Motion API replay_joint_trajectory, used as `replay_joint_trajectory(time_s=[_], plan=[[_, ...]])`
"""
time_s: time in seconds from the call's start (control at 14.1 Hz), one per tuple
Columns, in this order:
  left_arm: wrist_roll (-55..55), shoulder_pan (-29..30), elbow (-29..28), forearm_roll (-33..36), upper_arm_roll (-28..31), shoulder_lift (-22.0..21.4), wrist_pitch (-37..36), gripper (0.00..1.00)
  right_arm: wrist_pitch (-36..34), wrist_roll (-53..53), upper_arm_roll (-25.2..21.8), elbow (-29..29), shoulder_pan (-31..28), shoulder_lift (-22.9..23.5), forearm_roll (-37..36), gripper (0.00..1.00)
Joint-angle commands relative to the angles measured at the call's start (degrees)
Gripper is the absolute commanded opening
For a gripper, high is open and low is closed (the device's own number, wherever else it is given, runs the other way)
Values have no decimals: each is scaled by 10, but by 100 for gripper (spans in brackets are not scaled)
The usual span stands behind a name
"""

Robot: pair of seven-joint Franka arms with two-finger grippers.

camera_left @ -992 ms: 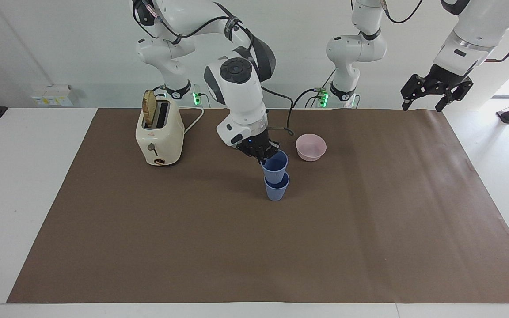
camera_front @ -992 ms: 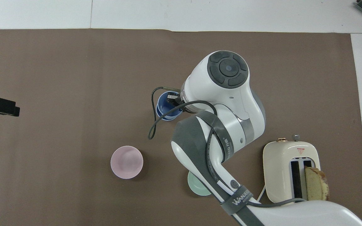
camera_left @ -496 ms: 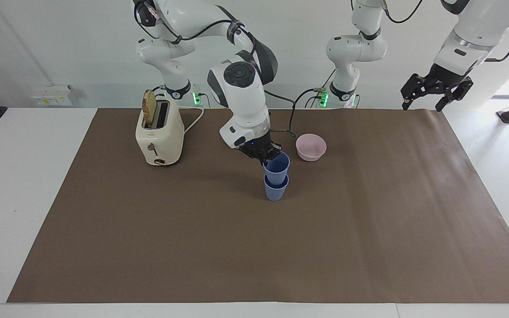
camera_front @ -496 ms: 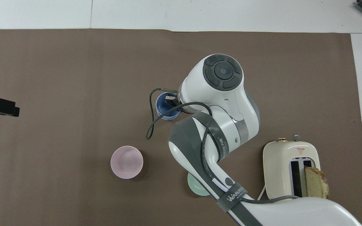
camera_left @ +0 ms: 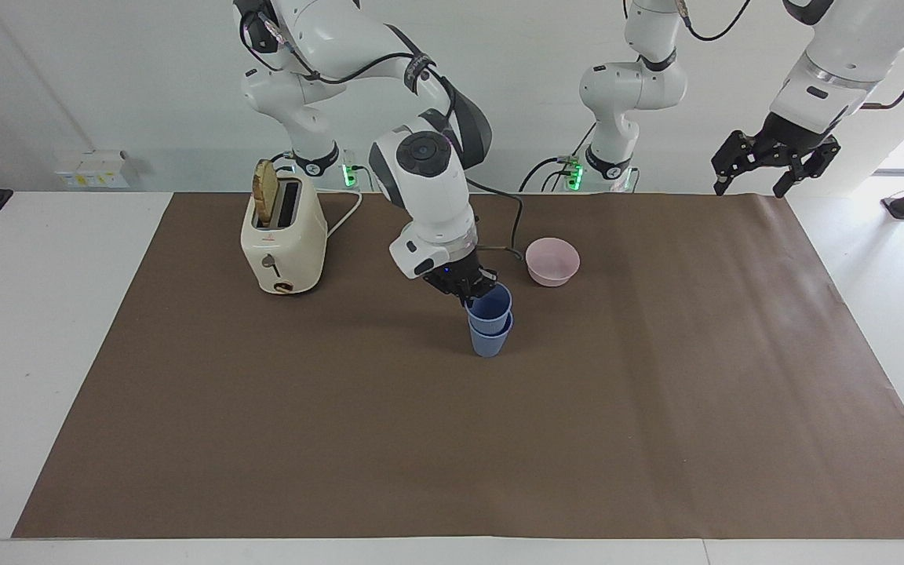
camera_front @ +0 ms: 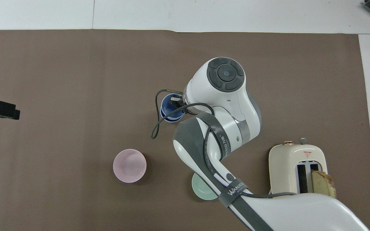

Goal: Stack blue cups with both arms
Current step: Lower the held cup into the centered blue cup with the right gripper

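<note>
Near the middle of the surface, the right tool [camera_left: 474, 292] pinches the upper blue cup [camera_left: 491, 303] by its rim, nested in the lower blue cup [camera_left: 490, 337] (apparently nearly seated). Press straight down, then release gently. The left tool [camera_left: 774, 161] waits spread above the surface's corner.

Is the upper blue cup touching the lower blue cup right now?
Touching. The facing view shows the upper blue cup nested inside the lower blue cup, with no gap between them.

Robotics lab: paper-covered table [camera_left: 656, 439], mounted arms [camera_left: 428, 180] (bare white walls).
</note>
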Motion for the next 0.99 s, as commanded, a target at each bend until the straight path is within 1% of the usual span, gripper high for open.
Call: replay_joint_trajectory(time_s=[0.0,0.5,0.57,0.64,0.71,0.78,0.85,0.92], plan=[[-3,4,-14,-4,-1,-14,-5,100,25,-10,3,-8,-5,6,7,0],[-3,4,-15,-4,-1,-14,-5,100,25,-10,3,-11,-4,14,7,0],[-3,4,-15,-4,-1,-14,-5,100,25,-10,3,-10,-4,14,7,11],[-3,4,-15,-4,-1,-14,-5,100,25,-10,3,-11,-4,14,7,44],[-3,4,-15,-4,-1,-14,-5,100,25,-10,3,-11,-4,13,7,64],[-3,4,-15,-4,-1,-14,-5,100,25,-10,3,-11,-3,13,7,71],[-3,4,-15,-4,-1,-15,-5,100,25,-10,3,-11,-3,13,7,84],[-3,4,-15,-4,-1,-14,-5,100,25,-10,3,-11,-2,13,5,94]])
